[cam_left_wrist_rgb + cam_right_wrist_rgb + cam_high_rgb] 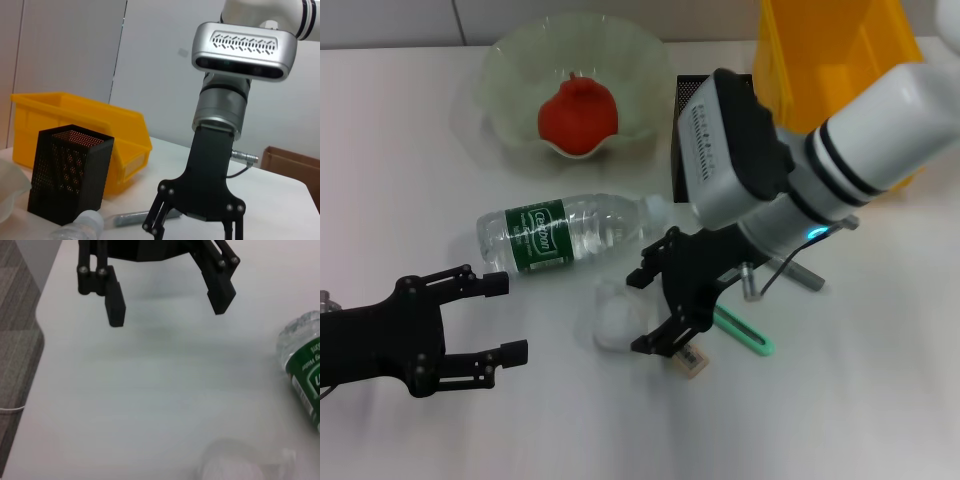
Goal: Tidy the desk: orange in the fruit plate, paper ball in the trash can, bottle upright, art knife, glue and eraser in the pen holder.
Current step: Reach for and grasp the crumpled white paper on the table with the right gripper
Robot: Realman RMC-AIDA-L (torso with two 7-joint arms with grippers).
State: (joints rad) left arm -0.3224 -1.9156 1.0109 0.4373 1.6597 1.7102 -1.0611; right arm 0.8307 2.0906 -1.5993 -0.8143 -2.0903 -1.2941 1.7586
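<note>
Hovering low over the white table [880,400], the right gripper [655,310] had its black fingers spread wide and held nothing. It hung just beside the paper ball [617,318], a crumpled whitish lump lying on the table between the bottle and the gripper. Under the gripper's near finger sat a small tan eraser [693,361], looked close to touching but couldn't tell. A green art knife [745,333] lay flat just past it, partly under the arm. A grey glue stick [805,276] lay further back, beside the arm's cable.

The bottle [565,232] lay on its side, green label up, cap pointing toward the pen holder. The orange [578,116] already sat in the fruit plate [510,60], a pale scalloped bowl at the back of the table. The black mesh pen holder [70,172] stood upright next to the yellow trash can [820,50], a bin at the back right; in the head view the right arm covered most of the holder.

The left gripper [498,317] sat at the near left, fingers also apart and empty, close to the bottle's base. Right wrist view showed that left gripper across bare table, with the paper ball in the foreground and the bottle's label at one edge. Left wrist view showed the right gripper from the front, jaws apart, glue stick on the table behind it.
</note>
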